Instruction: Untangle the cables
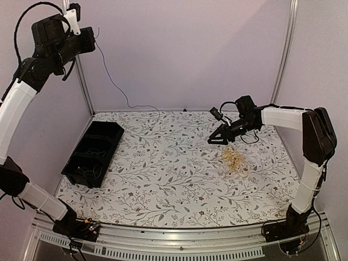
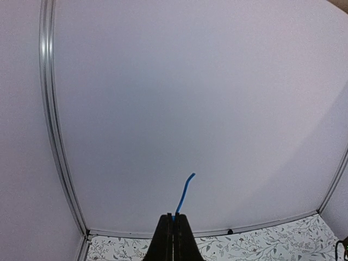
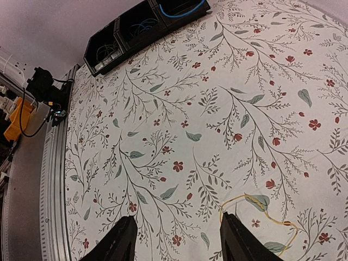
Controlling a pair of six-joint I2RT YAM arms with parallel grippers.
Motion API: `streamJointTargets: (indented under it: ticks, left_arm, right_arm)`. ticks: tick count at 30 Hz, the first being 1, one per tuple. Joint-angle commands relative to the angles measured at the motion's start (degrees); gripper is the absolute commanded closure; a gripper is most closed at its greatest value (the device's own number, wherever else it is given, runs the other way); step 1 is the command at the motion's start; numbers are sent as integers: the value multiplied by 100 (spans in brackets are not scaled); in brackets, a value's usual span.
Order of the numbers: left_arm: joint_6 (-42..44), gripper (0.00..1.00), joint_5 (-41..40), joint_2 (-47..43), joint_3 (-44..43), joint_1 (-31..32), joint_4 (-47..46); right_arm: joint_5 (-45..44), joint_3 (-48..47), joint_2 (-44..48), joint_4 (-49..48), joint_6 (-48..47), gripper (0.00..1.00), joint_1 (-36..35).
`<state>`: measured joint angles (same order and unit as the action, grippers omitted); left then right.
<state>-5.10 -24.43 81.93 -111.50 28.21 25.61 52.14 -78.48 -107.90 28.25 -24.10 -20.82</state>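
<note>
r gripper (image 1: 217, 137), jaws spread, sits just beside yellow cables (image 1: 235, 159), nearer arm; l gripper (image 2: 174, 223) high, pinching blue wire (image 2: 184, 193).

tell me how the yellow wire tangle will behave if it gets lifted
Probably floppy: the loose tangle of thin yellow wires lies in slack curls. Likely very light, so a push may just drag it across the floral cloth. Strands may snag and lift together.

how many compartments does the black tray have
3, in a row along the black tray at the table left edge: nearest holds pale wires, middle thin blue wires, farthest nothing.
</note>
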Motion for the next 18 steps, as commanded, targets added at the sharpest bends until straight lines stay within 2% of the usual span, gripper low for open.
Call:
streamJointTargets:
  ticks: [1, 18]
  left_arm:
    - [90, 100, 137, -189, 86, -234, -97]
    - [103, 100, 169, -851, 1017, -940, -71]
  right_arm:
    - [-79, -90, 142, 66, -51, 44, 24]
    - [-52, -29, 59, 115, -42, 44, 17]
